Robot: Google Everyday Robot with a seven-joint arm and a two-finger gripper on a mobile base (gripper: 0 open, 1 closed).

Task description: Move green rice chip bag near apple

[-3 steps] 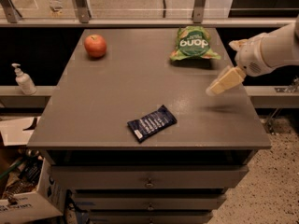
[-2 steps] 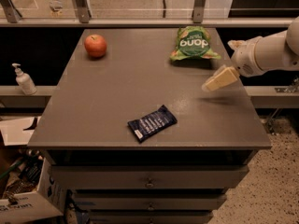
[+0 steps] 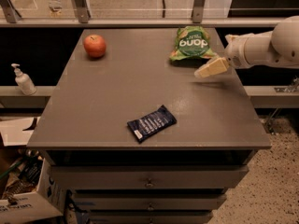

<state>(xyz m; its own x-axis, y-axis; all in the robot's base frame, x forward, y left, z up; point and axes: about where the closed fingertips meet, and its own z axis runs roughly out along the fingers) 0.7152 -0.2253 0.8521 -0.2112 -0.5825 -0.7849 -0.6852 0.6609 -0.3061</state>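
Note:
The green rice chip bag (image 3: 191,43) lies at the far right of the grey table top (image 3: 140,87), its dark green oval with white letters facing up. The red-orange apple (image 3: 95,45) sits at the far left of the table, well apart from the bag. My gripper (image 3: 210,69) comes in from the right on a white arm and hovers over the table's right side, just in front of and to the right of the bag, not touching it.
A flat dark blue snack wrapper (image 3: 151,123) lies near the table's front edge. Drawers (image 3: 148,183) sit below the top. A white pump bottle (image 3: 22,80) stands on a ledge to the left. A metal rail runs behind the table.
The gripper has moved a little away from the camera and up towards the green bag. The bag, apple and wrapper have not moved.

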